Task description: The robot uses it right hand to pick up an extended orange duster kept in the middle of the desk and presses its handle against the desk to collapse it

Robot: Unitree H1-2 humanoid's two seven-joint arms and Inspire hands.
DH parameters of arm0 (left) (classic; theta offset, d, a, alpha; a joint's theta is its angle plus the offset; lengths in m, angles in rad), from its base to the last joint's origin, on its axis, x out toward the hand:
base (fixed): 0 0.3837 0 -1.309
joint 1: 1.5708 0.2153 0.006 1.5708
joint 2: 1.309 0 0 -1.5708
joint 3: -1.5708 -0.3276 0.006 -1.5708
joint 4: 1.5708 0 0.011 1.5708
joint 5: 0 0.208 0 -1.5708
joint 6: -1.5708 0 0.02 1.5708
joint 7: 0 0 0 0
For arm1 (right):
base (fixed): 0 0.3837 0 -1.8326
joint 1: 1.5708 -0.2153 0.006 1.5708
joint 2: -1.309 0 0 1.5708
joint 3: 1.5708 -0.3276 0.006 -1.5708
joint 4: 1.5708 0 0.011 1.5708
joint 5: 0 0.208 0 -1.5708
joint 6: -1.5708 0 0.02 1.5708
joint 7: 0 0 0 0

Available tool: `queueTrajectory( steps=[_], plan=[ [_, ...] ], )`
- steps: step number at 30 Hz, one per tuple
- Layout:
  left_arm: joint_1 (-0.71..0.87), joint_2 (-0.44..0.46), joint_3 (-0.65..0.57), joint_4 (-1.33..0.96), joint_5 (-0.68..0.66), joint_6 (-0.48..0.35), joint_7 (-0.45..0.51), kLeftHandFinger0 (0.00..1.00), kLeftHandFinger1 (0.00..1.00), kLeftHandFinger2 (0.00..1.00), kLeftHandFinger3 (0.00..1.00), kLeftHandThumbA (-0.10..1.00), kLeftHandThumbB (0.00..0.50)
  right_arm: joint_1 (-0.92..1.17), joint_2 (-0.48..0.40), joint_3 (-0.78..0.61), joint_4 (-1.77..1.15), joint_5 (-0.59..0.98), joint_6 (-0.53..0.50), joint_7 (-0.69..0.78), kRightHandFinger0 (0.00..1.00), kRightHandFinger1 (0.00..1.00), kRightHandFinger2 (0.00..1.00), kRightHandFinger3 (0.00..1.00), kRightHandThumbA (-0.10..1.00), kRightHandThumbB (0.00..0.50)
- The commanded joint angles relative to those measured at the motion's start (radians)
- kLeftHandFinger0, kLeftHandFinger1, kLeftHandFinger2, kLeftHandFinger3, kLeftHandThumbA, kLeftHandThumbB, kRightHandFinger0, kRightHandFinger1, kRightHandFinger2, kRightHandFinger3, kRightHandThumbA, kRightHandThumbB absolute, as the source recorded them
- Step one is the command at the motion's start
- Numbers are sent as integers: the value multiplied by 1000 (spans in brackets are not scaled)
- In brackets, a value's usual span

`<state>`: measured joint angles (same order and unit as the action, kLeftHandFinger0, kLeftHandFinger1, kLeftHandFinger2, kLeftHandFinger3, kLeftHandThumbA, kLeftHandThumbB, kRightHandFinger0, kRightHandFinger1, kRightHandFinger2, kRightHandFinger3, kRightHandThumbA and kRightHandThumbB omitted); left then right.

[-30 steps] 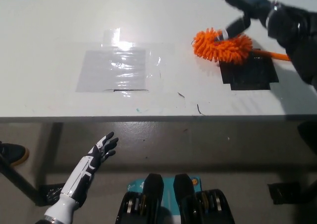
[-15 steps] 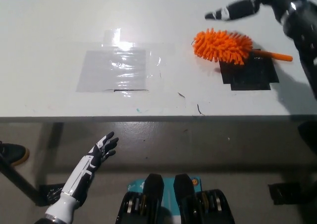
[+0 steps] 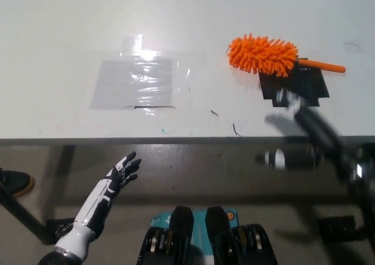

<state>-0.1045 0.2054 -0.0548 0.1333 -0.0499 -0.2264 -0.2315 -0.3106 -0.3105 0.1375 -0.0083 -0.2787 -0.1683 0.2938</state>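
Left hand (image 3: 120, 174), white, at lower left below the worktop (image 3: 58, 30) edge, fingers spread, grasping nothing. One clear plastic sheet (image 3: 136, 82) taped flat, left of centre. One orange duster (image 3: 262, 55) lying on the worktop at upper right, fluffy head partly over one black tape patch (image 3: 299, 88), thin handle (image 3: 321, 65) pointing right. Right hand (image 3: 293, 158), black, motion-blurred at lower right, across the worktop edge, apart from the duster; released or clenched: cannot tell.
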Motion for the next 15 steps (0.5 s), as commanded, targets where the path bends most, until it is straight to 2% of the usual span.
queueTrajectory(
  steps=[1, 4, 6, 7, 8, 9, 12, 13, 15],
  plan=[
    [-68, 9, 2, -36, -18, -47, -19, 1000, 1000, 1000, 1000, 1000, 153, 244, 133, -43, -446, 324, -191, -142, 1000, 1000, 1000, 1000, 1000, 372],
    [-64, 11, 2, -44, -16, -43, -18, 1000, 1000, 1000, 1000, 1000, 167, 272, 166, -40, -419, 309, -199, -131, 1000, 1000, 1000, 1000, 1000, 378],
    [-66, 11, 2, -49, -17, -30, -18, 1000, 1000, 1000, 1000, 1000, 177, 276, 197, -55, -384, 367, -170, -119, 1000, 1000, 1000, 1000, 1000, 330],
    [-68, 12, 2, -46, -16, -36, -19, 1000, 1000, 1000, 1000, 1000, 176, 273, 216, -72, -352, 380, -149, -121, 1000, 1000, 1000, 1000, 1000, 277],
    [-65, 13, 1, -48, -9, -39, -17, 1000, 1000, 1000, 1000, 1000, 169, 270, 224, -86, -327, 390, -133, -114, 1000, 1000, 1000, 1000, 1000, 260],
    [-63, 14, 0, -47, -9, -43, -18, 1000, 1000, 1000, 1000, 1000, 160, 261, 225, -100, -283, 370, -134, -115, 1000, 1000, 1000, 1000, 1000, 273],
    [-62, 14, 0, -46, -10, -45, -18, 1000, 1000, 1000, 1000, 1000, 159, 257, 232, -115, -265, 363, -136, -105, 1000, 1000, 1000, 1000, 1000, 273],
    [-55, 10, -4, -48, -10, -46, -20, 1000, 1000, 1000, 1000, 1000, 166, 247, 231, -138, -180, 373, -94, -88, 1000, 1000, 1000, 1000, 1000, 223],
    [-50, 7, -6, -54, -19, -38, -24, 1000, 1000, 1000, 1000, 1000, 174, 232, 228, -151, -107, 396, -55, -69, 1000, 1000, 1000, 1000, 1000, 206]
  ],
)
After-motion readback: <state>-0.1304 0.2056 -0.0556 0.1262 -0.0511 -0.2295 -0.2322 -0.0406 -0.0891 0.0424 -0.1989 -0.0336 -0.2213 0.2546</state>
